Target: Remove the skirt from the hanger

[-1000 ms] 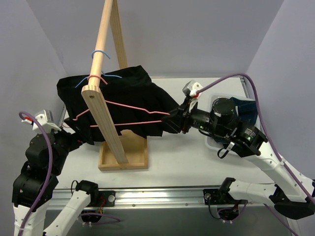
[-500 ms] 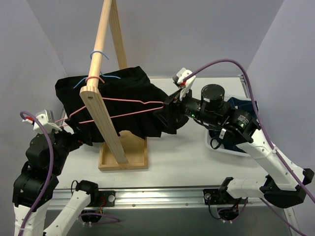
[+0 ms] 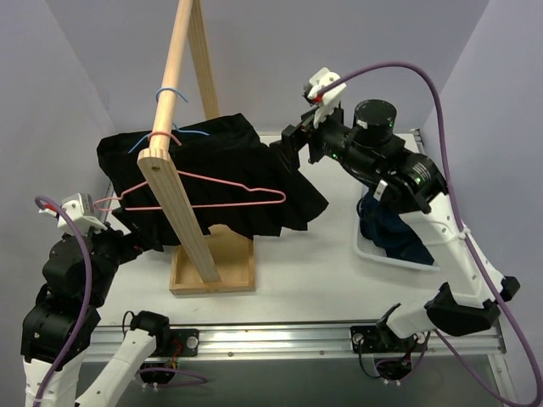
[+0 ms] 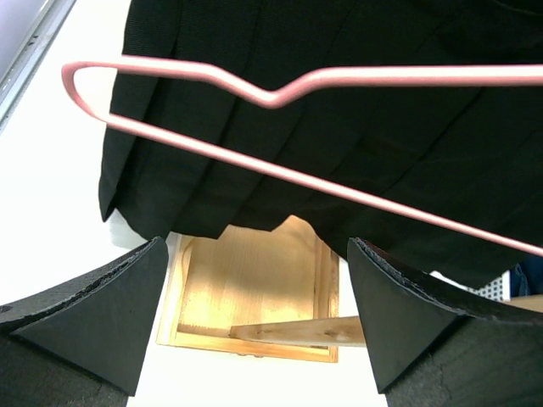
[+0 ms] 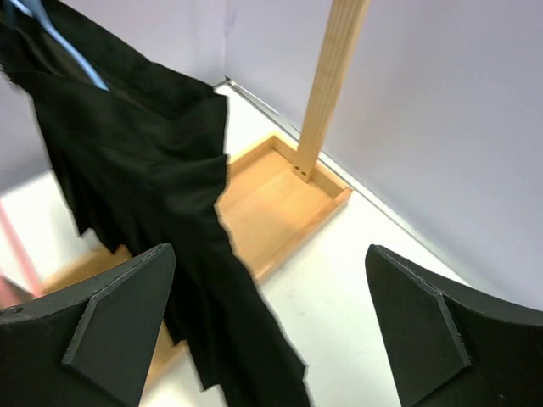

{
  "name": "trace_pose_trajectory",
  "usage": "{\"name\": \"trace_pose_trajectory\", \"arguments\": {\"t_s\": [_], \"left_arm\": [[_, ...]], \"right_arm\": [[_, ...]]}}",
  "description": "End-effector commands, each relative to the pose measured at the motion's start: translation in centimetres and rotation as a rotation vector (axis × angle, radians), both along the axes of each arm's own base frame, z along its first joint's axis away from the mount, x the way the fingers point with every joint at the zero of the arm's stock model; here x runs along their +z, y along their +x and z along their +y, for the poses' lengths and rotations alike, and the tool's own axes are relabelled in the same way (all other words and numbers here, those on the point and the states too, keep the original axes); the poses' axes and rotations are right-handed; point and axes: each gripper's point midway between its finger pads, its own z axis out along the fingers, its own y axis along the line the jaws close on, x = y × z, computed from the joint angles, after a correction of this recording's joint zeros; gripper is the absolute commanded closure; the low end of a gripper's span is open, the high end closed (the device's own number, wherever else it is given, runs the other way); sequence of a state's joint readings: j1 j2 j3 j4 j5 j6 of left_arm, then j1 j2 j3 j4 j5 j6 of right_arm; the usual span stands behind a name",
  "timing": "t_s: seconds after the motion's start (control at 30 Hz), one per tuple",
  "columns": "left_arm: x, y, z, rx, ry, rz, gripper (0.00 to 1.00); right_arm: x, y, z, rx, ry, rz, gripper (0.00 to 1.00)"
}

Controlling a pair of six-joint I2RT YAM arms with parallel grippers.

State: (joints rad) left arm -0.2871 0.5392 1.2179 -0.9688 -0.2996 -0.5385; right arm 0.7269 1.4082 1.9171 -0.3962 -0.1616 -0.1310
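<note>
The black skirt (image 3: 229, 165) hangs draped across the wooden rack (image 3: 174, 102), its pleated hem low on the right. A pink wire hanger (image 3: 204, 193) hangs in front of it, and a blue hanger (image 3: 170, 91) hooks over the rail. My right gripper (image 3: 293, 153) is raised beside the skirt's upper right edge, open and empty. In the right wrist view the right gripper (image 5: 267, 339) has the skirt (image 5: 144, 170) hanging past its left finger. My left gripper (image 3: 127, 242) sits low at the skirt's left. The left gripper (image 4: 254, 322) is open below the pink hanger (image 4: 280, 85) and the skirt (image 4: 339, 144).
The rack's wooden tray base (image 3: 212, 267) stands under the skirt, seen too as the base (image 4: 246, 288) from the left wrist and the base (image 5: 280, 195) with its post (image 5: 335, 68) from the right. A white bin (image 3: 386, 259) of dark blue clothes sits right.
My right gripper opened, let go at the skirt's right edge, and rose up and back. The pink hanger's right end dropped and the hem stayed about as low. The left arm stayed still.
</note>
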Motion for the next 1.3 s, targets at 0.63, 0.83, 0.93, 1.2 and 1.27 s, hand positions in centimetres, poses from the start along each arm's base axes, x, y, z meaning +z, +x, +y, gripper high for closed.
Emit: {"name": "trace_pose_trajectory", "arguments": {"t_s": [0.63,0.83,0.93,1.2,1.27], "left_arm": [[0.8,-0.3,-0.1,-0.021,0.01,-0.052,0.05],[1.3,-0.4,-0.2,-0.026,-0.004,-0.066,0.05],[1.5,-0.5,-0.1,-0.025,-0.005,-0.071,0.05],[1.7,-0.5,-0.2,-0.026,-0.006,-0.075,0.05],[1.7,-0.5,-0.1,-0.025,-0.006,-0.074,0.05]], "right_arm": [[-3.0,1.8,4.3,0.353,-0.131,-0.071,0.13],[-4.8,2.8,5.5,0.401,-0.157,-0.031,0.16],[-5.3,3.3,6.2,0.42,-0.159,-0.029,0.16],[-7.2,4.1,8.3,0.517,-0.165,-0.009,0.34],[-7.4,4.0,8.6,0.547,-0.167,-0.014,0.71]]}}
